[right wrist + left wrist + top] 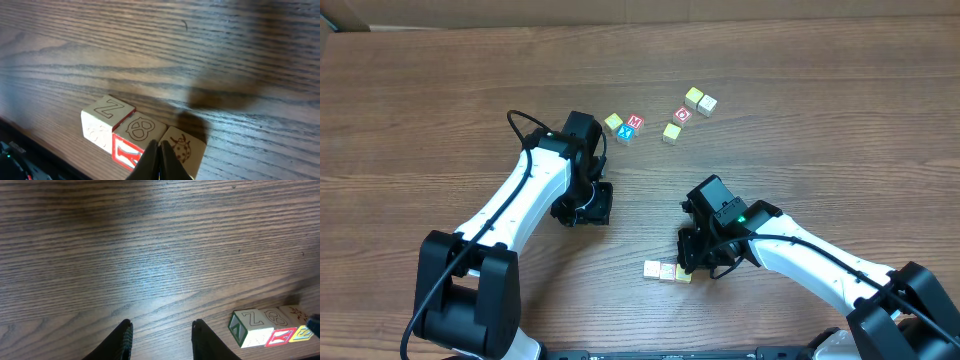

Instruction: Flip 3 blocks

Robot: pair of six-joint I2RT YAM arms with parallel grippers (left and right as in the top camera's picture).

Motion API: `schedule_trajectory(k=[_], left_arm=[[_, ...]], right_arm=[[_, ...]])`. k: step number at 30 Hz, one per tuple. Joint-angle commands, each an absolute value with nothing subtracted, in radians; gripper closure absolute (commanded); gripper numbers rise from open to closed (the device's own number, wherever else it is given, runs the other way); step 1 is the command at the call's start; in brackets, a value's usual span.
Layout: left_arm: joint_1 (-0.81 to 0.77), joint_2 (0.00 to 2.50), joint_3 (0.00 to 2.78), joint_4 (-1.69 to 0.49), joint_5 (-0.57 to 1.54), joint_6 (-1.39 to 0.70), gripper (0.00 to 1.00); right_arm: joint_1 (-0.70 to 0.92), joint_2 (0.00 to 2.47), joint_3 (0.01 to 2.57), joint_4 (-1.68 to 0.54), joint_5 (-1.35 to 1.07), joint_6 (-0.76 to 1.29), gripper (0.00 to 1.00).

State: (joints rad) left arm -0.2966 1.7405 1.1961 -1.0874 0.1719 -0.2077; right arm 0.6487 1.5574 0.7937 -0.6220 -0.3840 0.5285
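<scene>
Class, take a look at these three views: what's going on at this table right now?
Two robot arms work at a wooden table. The right gripper is shut, its tips at a row of three blocks near the front edge, right where the middle block meets the ladybug block. It holds neither. The left gripper hangs open and empty over bare wood. The other cubes lie apart at the back.

A Z was read on the top of the Z block (106, 116). On the neighbouring block (139, 131) touching it, a red letter (seemingly an A) was seen. Well apart from the Z block, letters were shown on the M cube (635, 122), X cube (626, 132) and O cube (682, 114).
</scene>
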Motion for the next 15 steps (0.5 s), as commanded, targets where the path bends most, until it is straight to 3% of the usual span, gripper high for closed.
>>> schedule_trajectory(k=[1, 7, 15], left_arm=[[-0.295, 1.747, 1.193, -1.086, 0.184, -0.218, 0.68], [-0.295, 1.746, 1.192, -1.083, 0.184, -0.217, 0.69], [-0.326, 1.746, 1.156, -1.047, 0.184, -0.171, 0.88]], right_arm=[[0.624, 1.561, 0.812, -0.652, -0.237, 0.641, 0.96], [0.517, 1.561, 0.820, -0.800, -0.217, 0.703, 0.96], [0.565, 1.561, 0.820, -0.991, -0.227, 0.658, 0.96]])
